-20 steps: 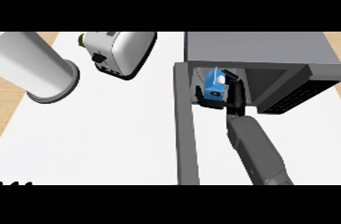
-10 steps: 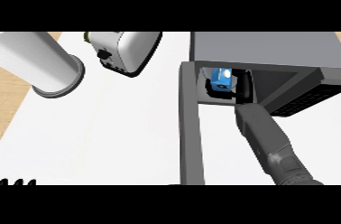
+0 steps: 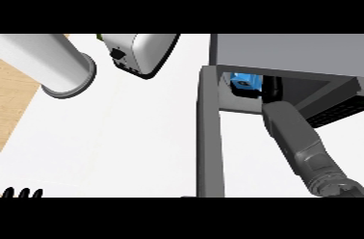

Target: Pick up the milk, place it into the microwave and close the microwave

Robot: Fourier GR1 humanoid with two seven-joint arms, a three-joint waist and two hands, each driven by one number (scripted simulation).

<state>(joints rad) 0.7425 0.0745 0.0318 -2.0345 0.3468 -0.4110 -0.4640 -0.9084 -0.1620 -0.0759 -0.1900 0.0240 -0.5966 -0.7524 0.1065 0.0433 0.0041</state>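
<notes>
The blue milk carton point(image 3: 245, 84) sits just inside the open microwave point(image 3: 292, 52) at the upper right, partly hidden under the cavity's top edge. My right hand point(image 3: 271, 89) reaches into the cavity, its black fingers curled against the carton's right side. The grey forearm runs back to the lower right. The microwave door point(image 3: 210, 137) stands open, seen edge-on as a long grey bar coming toward me, left of the arm. Only the fingertips of my left hand point(image 3: 21, 192) show at the lower left edge, straight and resting.
A white and black toaster-like appliance point(image 3: 138, 52) stands at the top middle. A large grey cylinder point(image 3: 50, 64) lies at the upper left. The white counter point(image 3: 121, 137) spreads left of the door, with a wooden strip point(image 3: 14, 98) along its left side.
My right arm has pushed forward, carrying the milk carton deeper into the microwave cavity. The left hand has stayed put.
</notes>
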